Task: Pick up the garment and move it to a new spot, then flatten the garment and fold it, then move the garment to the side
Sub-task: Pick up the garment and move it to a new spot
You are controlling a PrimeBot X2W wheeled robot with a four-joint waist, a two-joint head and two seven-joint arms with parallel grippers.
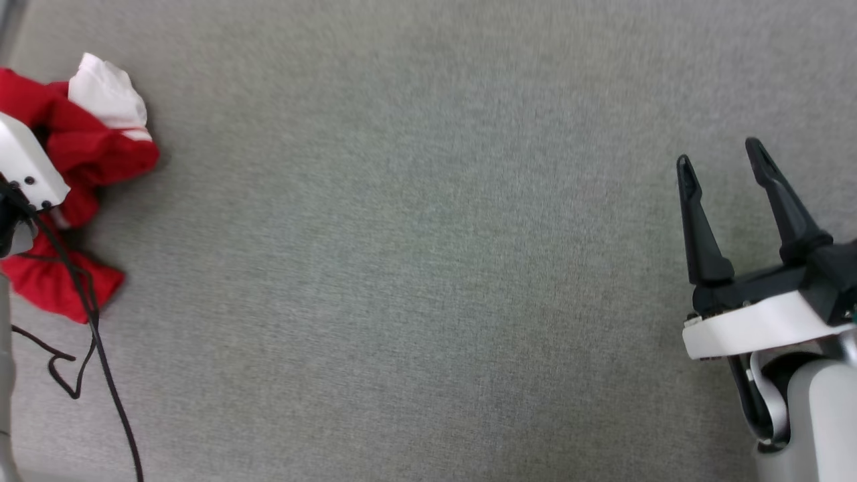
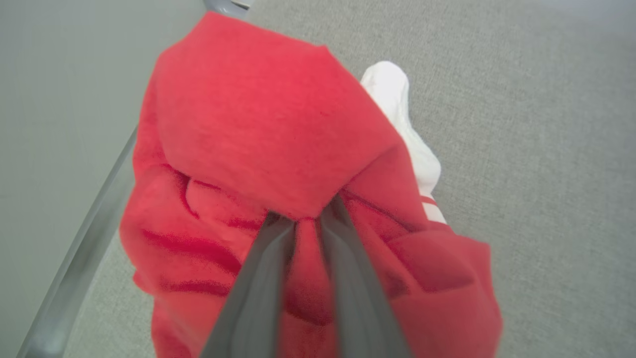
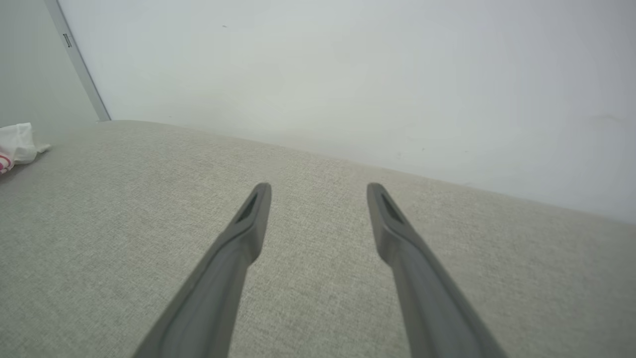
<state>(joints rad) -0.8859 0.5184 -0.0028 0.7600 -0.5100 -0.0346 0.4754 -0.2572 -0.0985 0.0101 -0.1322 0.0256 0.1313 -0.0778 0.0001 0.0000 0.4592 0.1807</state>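
garment (image 1: 87,154): crumpled red heap with the white sleeve (image 1: 107,94) on top, far left on the grey cloth surface (image 1: 428,268); part of it runs off the head view's left side.
left gripper (image 2: 304,211): 2 fingers drawn near together, 1 ridge of red cloth pinched between them. Tips sit under an overhanging fold, so depth of bite can't be judged.
risk, grip: probably a thin pinch on 1 layer. Jersey could slide out on the lift, or only the fold rises and the rest drags.
risk, edge: metal rail (image 2: 84,248) is just beside the heap. A slip here could drop cloth over the side, out of reach.
cable (image 1: 100,348): black lead from the left wrist lies across the lower red part. It could snag the cloth and tug it during the carry.
risk, shape: bunched so tight that collar and hem can't be told. A blind grab point likely gives a twisted drape and harder flattening.
surface middle: likely landing zone for the new spot.
right gripper (image 1: 718,152): far right, fingers spread wide, holding nothing, well apart from the garment.
risk, right: too far off to catch a slip, so 1 arm carries the whole load.
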